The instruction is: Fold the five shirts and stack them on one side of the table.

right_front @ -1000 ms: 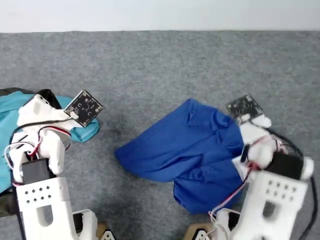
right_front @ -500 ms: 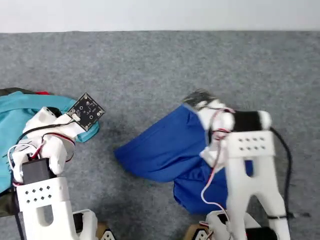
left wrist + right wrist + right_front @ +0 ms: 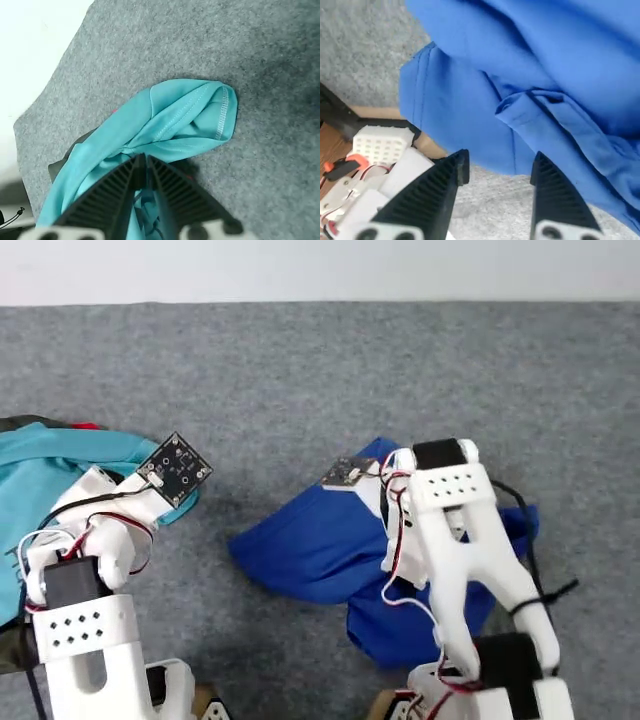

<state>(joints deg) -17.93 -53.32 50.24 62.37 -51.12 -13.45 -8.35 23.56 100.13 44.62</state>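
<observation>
1. The table [image 3: 300,370] has a grey, felt-like top. Both arms stand at its near edge in the high view.
2. The blue shirt [image 3: 310,540] lies crumpled, not folded, near the middle of the table, a little toward the right arm's side. One rounded lobe points toward the left arm, and a second fold lies nearer the arm bases.
3. The right arm [image 3: 450,530] leans over the blue shirt and hides part of it in the high view.
4. The right gripper [image 3: 501,162] has its jaws partly open, with nothing held between them. In the right wrist view the blue shirt [image 3: 545,60] lies beneath it with several creases and a stitched hem visible. I cannot tell whether the fingertips touch the cloth.
5. The teal shirt [image 3: 40,465] lies at the table's left edge, well apart from the blue one. It rests on a dark garment [image 3: 12,425] that shows at its edges.
6. The left arm [image 3: 90,540] sits over the teal shirt.
7. The left gripper [image 3: 142,160] has its jaws drawn together. In the left wrist view the teal shirt [image 3: 185,120] lies below the fingertips, with no fabric pinched between them. A rolled, stitched hem end lies on the grey surface just beyond the tips.
</observation>
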